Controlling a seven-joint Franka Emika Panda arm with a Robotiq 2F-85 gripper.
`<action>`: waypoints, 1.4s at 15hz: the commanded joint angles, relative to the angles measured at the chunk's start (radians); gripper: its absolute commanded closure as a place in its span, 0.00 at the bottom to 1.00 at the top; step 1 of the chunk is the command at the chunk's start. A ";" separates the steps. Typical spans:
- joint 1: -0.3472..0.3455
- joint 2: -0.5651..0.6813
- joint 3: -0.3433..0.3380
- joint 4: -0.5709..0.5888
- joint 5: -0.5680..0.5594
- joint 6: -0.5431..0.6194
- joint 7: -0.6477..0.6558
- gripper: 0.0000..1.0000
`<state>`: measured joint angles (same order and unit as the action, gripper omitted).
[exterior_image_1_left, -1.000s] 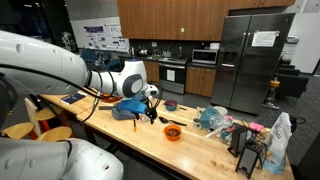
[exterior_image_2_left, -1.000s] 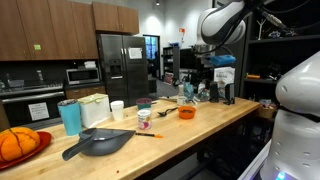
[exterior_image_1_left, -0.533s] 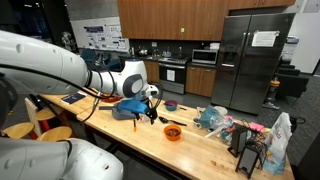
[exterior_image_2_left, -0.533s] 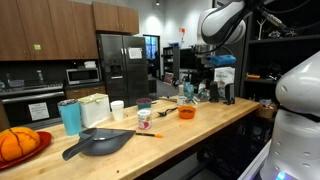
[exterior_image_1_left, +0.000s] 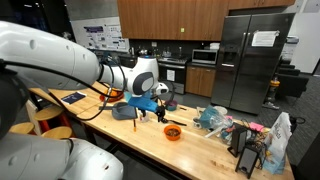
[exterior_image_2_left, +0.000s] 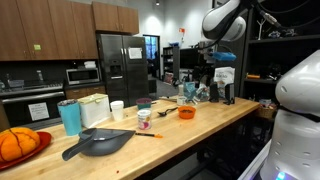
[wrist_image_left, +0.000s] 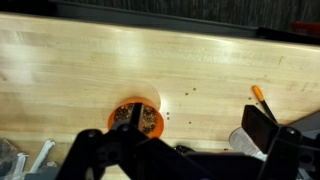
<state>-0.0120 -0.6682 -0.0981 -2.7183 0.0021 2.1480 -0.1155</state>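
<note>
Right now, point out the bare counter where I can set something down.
Bare wood: the wide stretch beyond the orange bowl in the wrist view, and the front strip of the counter between the dark pan and that bowl. Crowded: around the bags at the far end, and by the bowl, where the open gripper hangs.

Ceiling lights brighten the kitchen in both exterior views, a soft sheen on the steel refrigerator (exterior_image_1_left: 250, 60) at 2 o'clock; in the wrist view glare washes the wooden surface (wrist_image_left: 130, 60) toward 11 o'clock, the hand (wrist_image_left: 185, 158) dark, blurred at 6 o'clock
</note>
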 joint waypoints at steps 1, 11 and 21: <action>0.022 0.146 -0.046 0.156 0.041 -0.062 -0.083 0.00; 0.009 0.509 0.009 0.562 0.117 -0.120 -0.027 0.00; 0.008 0.658 0.067 0.632 -0.044 0.068 0.013 0.00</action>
<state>0.0034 -0.0094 -0.0387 -2.0873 -0.0414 2.2181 -0.1028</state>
